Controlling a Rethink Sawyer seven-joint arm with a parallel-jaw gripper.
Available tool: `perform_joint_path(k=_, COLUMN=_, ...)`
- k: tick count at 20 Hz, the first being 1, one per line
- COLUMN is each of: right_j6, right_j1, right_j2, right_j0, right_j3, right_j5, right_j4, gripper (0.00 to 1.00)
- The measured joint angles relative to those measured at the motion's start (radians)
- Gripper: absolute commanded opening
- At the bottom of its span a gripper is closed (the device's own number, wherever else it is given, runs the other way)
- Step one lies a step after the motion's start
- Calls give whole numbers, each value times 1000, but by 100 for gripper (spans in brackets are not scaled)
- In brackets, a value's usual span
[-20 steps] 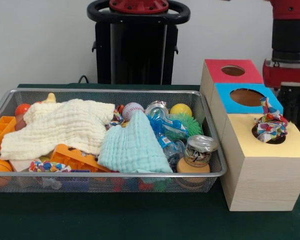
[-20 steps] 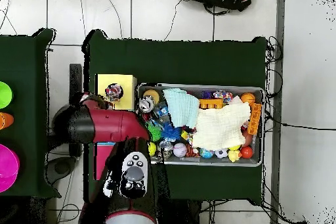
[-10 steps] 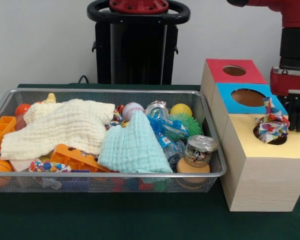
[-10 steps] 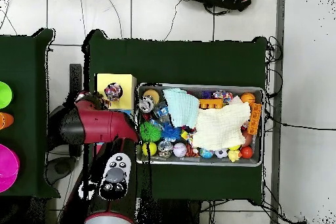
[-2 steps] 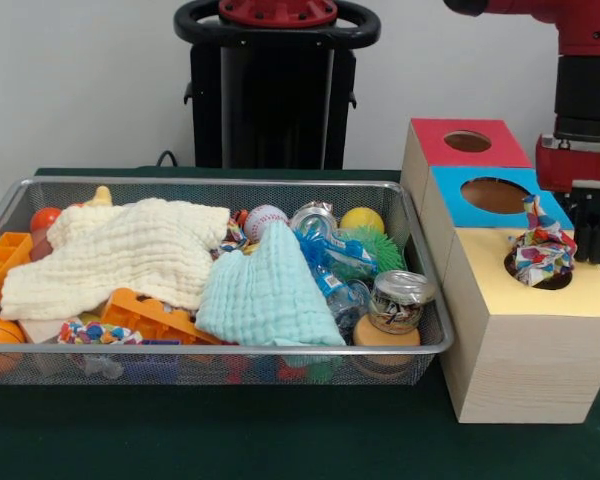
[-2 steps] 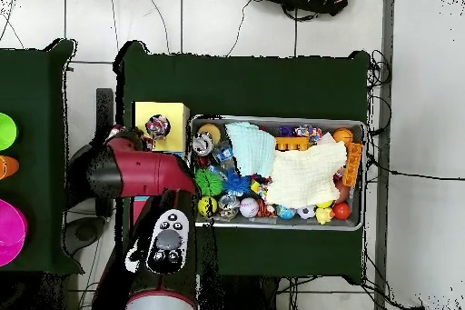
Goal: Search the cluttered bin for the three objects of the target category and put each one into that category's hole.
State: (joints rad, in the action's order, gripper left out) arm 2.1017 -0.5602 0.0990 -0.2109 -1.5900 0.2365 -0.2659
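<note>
Arm [image 5: 588, 90] shifted slightly | hand [image 5: 592, 225] aperture unreadable, beside patterned cloth [image 5: 542, 252] in yellow box's hole [image 5: 536, 272]

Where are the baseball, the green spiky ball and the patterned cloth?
baseball [image 5: 264, 219]: front view, its white upper face.
green spiky ball [image 6: 208, 182]: overhead view, its middle.
patterned cloth [image 5: 541, 250]: front view, the bunch sticking out of the yellow box's hole.

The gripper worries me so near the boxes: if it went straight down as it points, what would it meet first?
Probably the yellow-topped box: the gripper hangs over its back right edge.
</note>
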Motion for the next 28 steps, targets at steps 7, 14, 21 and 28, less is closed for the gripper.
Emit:
perform_joint_path(k=7, right_j6=0, right_j1=-14, right_j2=-45, right_j0=44, right_j3=-16, right_j5=14, right_j4=0, gripper=0)
perform_joint_path(k=14, right_j6=0, right_j1=-20, right_j2=-93, right_j0=98, right_j3=-14, right_j5=67, right_j4=-1, gripper=0)
perform_joint_path(k=21, right_j6=0, right_j1=-15, right_j2=-101, right_j0=117, right_j3=6, right_j5=111, right_j4=0, gripper=0)
perform_joint_path(k=28, right_j6=0, right_j1=-3, right_j2=-104, right_j0=166, right_j3=14, right_j5=121, right_j4=3, gripper=0)
